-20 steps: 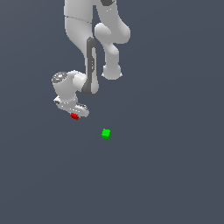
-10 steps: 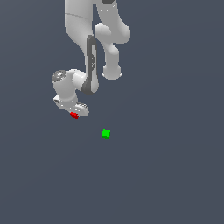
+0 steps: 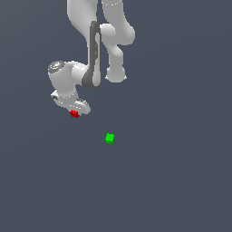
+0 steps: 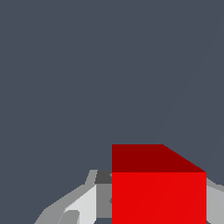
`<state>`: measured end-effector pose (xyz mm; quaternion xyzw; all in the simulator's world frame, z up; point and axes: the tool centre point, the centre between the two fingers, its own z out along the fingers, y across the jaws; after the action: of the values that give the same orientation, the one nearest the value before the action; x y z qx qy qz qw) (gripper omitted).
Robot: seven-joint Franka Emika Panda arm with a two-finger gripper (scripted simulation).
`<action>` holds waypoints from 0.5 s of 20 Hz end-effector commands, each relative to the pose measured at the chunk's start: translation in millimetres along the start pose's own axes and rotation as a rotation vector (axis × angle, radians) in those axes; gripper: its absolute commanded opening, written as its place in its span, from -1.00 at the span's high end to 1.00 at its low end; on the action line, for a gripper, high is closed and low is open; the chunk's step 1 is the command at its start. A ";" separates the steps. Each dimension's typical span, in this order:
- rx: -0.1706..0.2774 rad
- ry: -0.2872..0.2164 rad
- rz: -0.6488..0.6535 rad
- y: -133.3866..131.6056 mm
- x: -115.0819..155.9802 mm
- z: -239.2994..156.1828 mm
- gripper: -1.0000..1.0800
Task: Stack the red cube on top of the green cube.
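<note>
The tiny red cube sits between the fingers of my white gripper at the exterior view's left. The gripper is shut on it. In the wrist view the red cube fills the space between the fingers. The tiny green cube lies on the grey floor, to the exterior view's right of the gripper and lower in that picture, apart from it. The green cube does not show in the wrist view.
The white arm hangs over the scene behind the gripper. The plain grey floor stretches all around.
The gripper with the red cube has risen slightly and shifted a little toward the exterior view's left. The green cube has not moved.
</note>
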<state>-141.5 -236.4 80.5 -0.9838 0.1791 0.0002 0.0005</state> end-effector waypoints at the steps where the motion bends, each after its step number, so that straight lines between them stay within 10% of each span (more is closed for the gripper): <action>1: -0.001 0.000 0.000 0.0 0.0 -15.2 1.00; 10: -0.001 0.000 0.000 0.3 1.4 -39.4 1.00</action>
<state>-140.4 -237.0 118.1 -0.9839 0.1789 -0.0002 -0.0001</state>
